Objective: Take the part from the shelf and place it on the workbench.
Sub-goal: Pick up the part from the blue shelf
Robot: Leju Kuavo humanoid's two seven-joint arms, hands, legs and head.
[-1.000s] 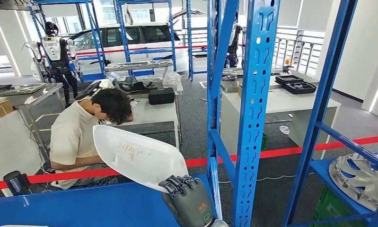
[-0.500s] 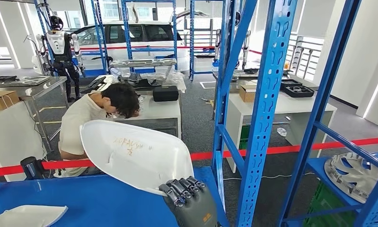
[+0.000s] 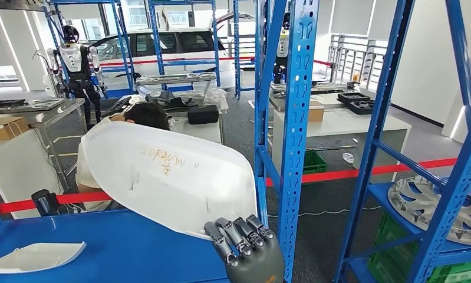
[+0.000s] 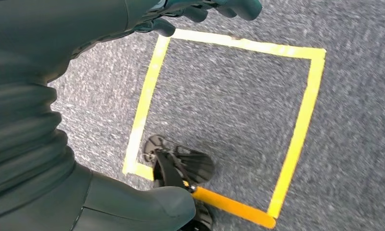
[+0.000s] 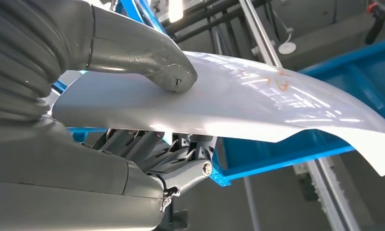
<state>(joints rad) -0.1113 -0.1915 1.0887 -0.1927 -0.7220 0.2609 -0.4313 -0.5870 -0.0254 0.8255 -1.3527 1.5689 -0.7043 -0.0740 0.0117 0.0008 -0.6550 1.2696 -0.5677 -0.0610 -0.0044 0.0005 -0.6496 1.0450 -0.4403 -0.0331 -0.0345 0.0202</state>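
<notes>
The part (image 3: 162, 171) is a large white curved panel with orange handwriting on it, held up above the blue shelf board (image 3: 121, 247). My right hand (image 3: 247, 250) grips its near lower edge, low in the middle of the head view. In the right wrist view the thumb (image 5: 156, 62) presses on one face of the part (image 5: 258, 101) and the dark fingers (image 5: 152, 149) lie under it. My left hand (image 4: 84, 72) hangs over grey carpet with its fingers apart and nothing in it.
A second white panel (image 3: 35, 256) lies on the shelf board at the left. A blue shelf upright (image 3: 295, 118) stands just right of the part. A person (image 3: 147, 112) sits behind it, beyond red tape (image 3: 351, 174). White tables (image 3: 345, 124) stand further back. Wheel covers (image 3: 427, 203) lie on the right shelf.
The camera has shifted. The part now sits higher and larger in the head view, covering most of the person. The second white panel has come into view at the lower left.
</notes>
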